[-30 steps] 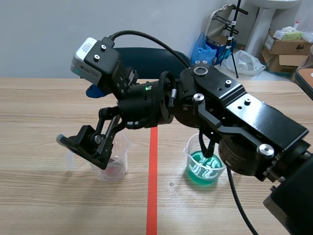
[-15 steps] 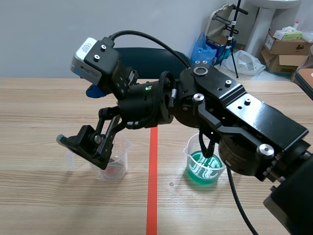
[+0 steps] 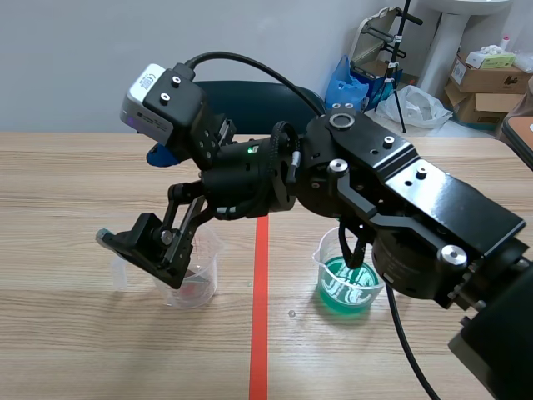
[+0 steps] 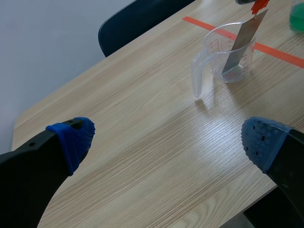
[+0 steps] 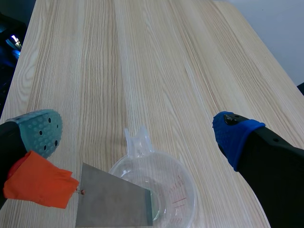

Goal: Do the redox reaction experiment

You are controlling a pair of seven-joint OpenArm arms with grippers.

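Hovering with fingers spread, my right gripper [image 5: 137,134] holds nothing above the clear beaker [image 3: 205,285], lower left. The tagged metal strip [image 5: 114,203] already stands inside. The green-liquid beaker [image 3: 350,290], lower right, seems next.

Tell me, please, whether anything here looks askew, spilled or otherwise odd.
Only the metal strip: it leans tilted in the clear cup, its orange tag poking above the rim beside the open right gripper. No spill shows; the cup of green liquid stands upright.

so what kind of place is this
Likely a lab or workroom: a wooden table with a clear measuring cup and a cup of green liquid, cardboard boxes stacked behind.
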